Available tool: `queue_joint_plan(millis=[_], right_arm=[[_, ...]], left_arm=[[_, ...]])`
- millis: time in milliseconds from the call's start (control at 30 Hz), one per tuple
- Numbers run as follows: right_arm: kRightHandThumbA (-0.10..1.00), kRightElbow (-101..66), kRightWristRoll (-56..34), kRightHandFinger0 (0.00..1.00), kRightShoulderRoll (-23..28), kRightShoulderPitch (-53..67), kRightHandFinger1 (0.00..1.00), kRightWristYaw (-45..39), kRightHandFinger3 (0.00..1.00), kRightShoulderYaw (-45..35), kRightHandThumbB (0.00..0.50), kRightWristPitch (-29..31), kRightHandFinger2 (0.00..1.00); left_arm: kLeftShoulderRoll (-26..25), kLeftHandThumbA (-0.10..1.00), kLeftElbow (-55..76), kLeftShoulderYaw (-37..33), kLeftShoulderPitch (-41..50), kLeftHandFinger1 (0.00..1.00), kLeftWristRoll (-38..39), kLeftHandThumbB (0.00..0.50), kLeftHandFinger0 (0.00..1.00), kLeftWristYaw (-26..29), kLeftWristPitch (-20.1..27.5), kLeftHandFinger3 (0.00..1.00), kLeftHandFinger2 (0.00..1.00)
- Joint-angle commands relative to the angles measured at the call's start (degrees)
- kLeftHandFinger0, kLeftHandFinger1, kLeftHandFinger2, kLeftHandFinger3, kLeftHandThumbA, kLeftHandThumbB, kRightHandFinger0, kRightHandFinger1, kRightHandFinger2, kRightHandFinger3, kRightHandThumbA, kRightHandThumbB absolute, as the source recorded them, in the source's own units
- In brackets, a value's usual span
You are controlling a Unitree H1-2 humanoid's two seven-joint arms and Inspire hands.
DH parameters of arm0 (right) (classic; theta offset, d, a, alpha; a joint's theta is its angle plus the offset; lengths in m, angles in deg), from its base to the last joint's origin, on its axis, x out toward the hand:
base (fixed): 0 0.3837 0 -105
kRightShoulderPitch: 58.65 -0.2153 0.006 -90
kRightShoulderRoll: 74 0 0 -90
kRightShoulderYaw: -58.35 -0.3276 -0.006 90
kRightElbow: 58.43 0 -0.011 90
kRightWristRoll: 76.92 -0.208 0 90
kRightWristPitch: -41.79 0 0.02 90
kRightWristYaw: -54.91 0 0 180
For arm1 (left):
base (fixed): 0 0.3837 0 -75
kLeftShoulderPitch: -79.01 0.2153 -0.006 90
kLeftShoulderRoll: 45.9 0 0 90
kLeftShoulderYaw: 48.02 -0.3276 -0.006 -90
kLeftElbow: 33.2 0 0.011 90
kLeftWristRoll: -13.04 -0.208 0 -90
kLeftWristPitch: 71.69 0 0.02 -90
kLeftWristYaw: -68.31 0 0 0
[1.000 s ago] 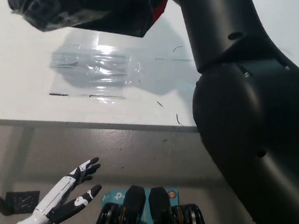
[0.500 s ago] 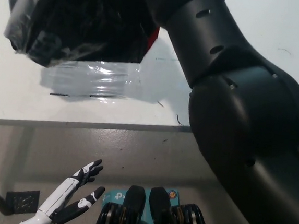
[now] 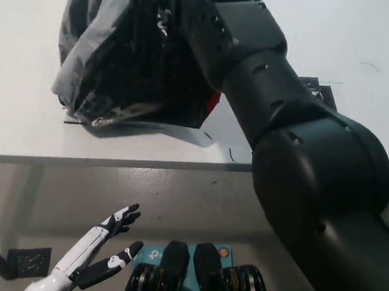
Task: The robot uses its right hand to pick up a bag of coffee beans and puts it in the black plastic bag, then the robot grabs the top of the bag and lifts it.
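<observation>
One black plastic bag held over table; right hand hidden, left hand spread empty.

One head view looks steeply down (close over the right arm) onto the table

A crumpled black plastic bag is being lowered onto the flat white table, toward its left half and back from the near edge. A small red corner pokes out at the bag's lower right. The robot's black right arm reaches in from the lower right, over the table, to the top of the bag. The white left hand rests low at the left, below and in front of the table edge, above the grey floor.
</observation>
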Motion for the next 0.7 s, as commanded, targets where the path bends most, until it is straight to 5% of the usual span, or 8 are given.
queue_joint_plan(millis=[0, 233, 267, 300, 333, 433, 533, 667], right_arm=[[-0.10, 0.4, 2.0, 0.00, -0.6, 0.3, 0.28, 1.5, 0.93, 3.8, 0.000, 6.4, 0.77], [0.04, 1.7, 6.7, 0.06, 0.1, 3.7, 0.41, 0.2, 1.00, 12.6, 0.000, 6.8, 0.84], [0.35, 2.0, 10.1, 0.40, 1.6, 5.4, 0.66, -3.8, 0.66, 17.2, 0.033, 6.9, 0.95], [0.53, 2.1, 11.6, 0.70, 2.2, 6.0, 0.92, -5.7, 0.83, 19.4, 0.053, 6.9, 1.00], [0.72, 2.0, 12.8, 0.95, 2.8, 6.4, 1.00, -7.7, 1.00, 21.4, 0.103, 7.0, 1.00], [0.84, 1.7, 13.3, 1.00, 3.4, 6.7, 1.00, -9.7, 1.00, 23.8, 0.103, 7.1, 1.00], [0.95, 0.9, 19.0, 1.00, 6.0, 5.6, 1.00, -15.7, 1.00, 33.3, 0.402, 6.8, 1.00], [1.00, -0.1, 21.1, 1.00, 7.3, 4.7, 1.00, -16.7, 1.00, 38.1, 0.500, 6.0, 1.00]], left_arm=[[-1.0, 0.72, 2.2, -0.2, -0.9, 1.00, -0.8, 0.342, 1.00, -0.8, 0.1, 1.00, 1.00], [-1.1, 0.71, 3.2, -0.1, -1.2, 1.00, -0.3, 0.346, 1.00, -1.4, -1.8, 1.00, 1.00], [-1.2, 0.70, 3.6, -0.2, -1.4, 1.00, -0.6, 0.337, 1.00, -1.5, -2.1, 1.00, 1.00], [-1.3, 0.70, 3.7, -0.2, -1.4, 1.00, -0.7, 0.336, 1.00, -1.6, -2.2, 1.00, 1.00], [-1.3, 0.70, 3.8, -0.2, -1.5, 1.00, -0.8, 0.335, 1.00, -1.6, -2.3, 1.00, 1.00], [-1.2, 0.70, 3.8, -0.2, -1.4, 1.00, -0.8, 0.334, 1.00, -1.6, -2.4, 1.00, 1.00], [-1.2, 0.68, 3.8, -0.2, -1.8, 1.00, -0.5, 0.331, 1.00, -2.0, -2.7, 1.00, 1.00], [-1.3, 0.68, 3.4, -0.3, -1.7, 1.00, -0.8, 0.333, 1.00, -2.1, -2.3, 1.00, 1.00]])
